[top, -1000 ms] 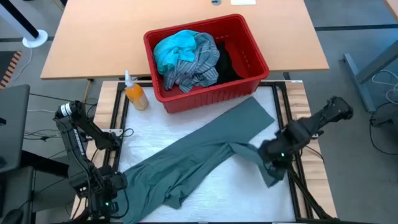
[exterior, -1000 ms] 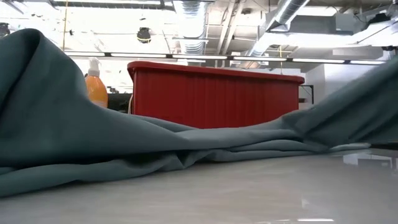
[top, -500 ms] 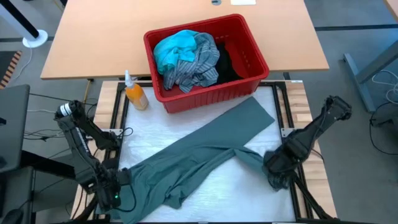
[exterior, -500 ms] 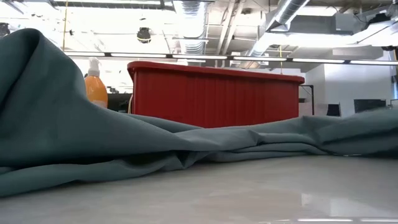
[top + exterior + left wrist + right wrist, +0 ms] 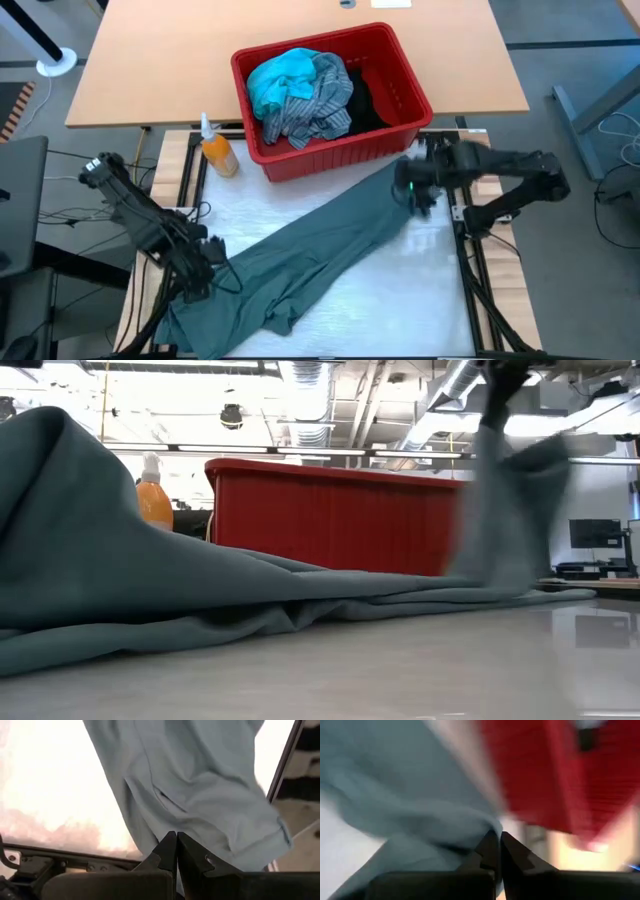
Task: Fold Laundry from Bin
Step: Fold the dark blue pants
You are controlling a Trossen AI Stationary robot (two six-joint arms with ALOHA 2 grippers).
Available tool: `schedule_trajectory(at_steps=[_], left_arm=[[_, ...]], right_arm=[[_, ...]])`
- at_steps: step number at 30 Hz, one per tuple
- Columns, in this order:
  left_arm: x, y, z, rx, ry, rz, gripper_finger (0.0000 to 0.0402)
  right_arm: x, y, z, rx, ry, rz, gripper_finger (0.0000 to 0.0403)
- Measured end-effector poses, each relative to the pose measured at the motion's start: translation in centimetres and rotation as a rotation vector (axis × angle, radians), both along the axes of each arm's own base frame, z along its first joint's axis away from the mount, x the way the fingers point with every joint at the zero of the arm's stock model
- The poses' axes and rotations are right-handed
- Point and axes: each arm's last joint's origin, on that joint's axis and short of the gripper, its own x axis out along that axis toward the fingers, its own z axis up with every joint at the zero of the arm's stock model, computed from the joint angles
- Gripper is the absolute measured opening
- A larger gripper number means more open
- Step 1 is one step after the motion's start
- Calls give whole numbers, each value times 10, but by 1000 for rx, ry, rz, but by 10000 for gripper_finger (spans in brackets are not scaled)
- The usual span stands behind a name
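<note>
The long grey-green soft garment is lying diagonally across the white counter, running from the near left corner toward the red rectangular plastic bin with slotted sides. The left end effector is sitting at the garment's near left end, fingers pressed together and empty above the fabric. The right end effector is hanging just beside the bin's front wall, fingers closed tight on the garment's far end and holding it lifted; in the low view this end is rising as a blurred vertical fold. Inside the bin, a bright turquoise garment, a blue-grey striped shirt and a black garment are lying bunched together. An orange spray bottle is standing just left of the bin.
</note>
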Motion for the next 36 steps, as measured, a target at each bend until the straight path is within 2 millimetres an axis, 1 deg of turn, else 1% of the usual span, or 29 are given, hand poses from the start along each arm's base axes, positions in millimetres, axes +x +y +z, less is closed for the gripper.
schedule_trajectory(at_steps=[1, 3, 5, 7, 10, 13, 14, 16, 19, 22, 24, 26, 28, 32, 34, 36], left_arm=[[-1, 2, 2, 0, -15, 19, 0], [-3, 5, 4, 15, -52, 58, 0], [-4, 4, 6, 38, -96, 85, 0], [-3, 2, 6, 57, -141, 101, 0], [1, -4, 7, 49, -197, 105, 0], [3, -8, 7, 48, -237, 98, 0], [4, -8, 7, 57, -246, 91, 0], [4, -7, 7, 74, -257, 77, 0], [8, -3, 7, 96, -264, 65, 0], [12, 2, 7, 96, -250, 47, 0], [15, 5, 7, 86, -234, 30, 0], [17, 9, 7, 71, -216, 14, 0], [19, 12, 7, 54, -201, 4, 0], [21, 15, 6, 44, -192, 0, 0], [21, 15, 7, 47, -194, -9, 0], [21, 15, 7, 52, -197, -12, 2]], right_arm=[[0, 1, 4, 35, -20, 5, 27], [0, 13, 2, 169, -46, 32, 27], [-3, 35, -12, 291, -4, 90, 27], [-7, 58, -37, 356, 94, 134, 27], [-19, 89, -86, 423, 272, 156, 27], [-39, 109, -132, 486, 421, 101, 27], [-43, 114, -146, 514, 449, 84, 27], [-53, 121, -167, 571, 491, 48, 29], [-63, 121, -188, 620, 547, -34, 48], [-69, 115, -193, 644, 606, -155, 75], [-70, 113, -191, 698, 656, -203, 99], [-66, 111, -185, 770, 677, -211, 127], [-62, 109, -176, 820, 693, -214, 161], [-51, 99, -147, 856, 689, -219, 227], [-43, 92, -133, 891, 606, -208, 250], [-36, 82, -124, 915, 500, -220, 262]])
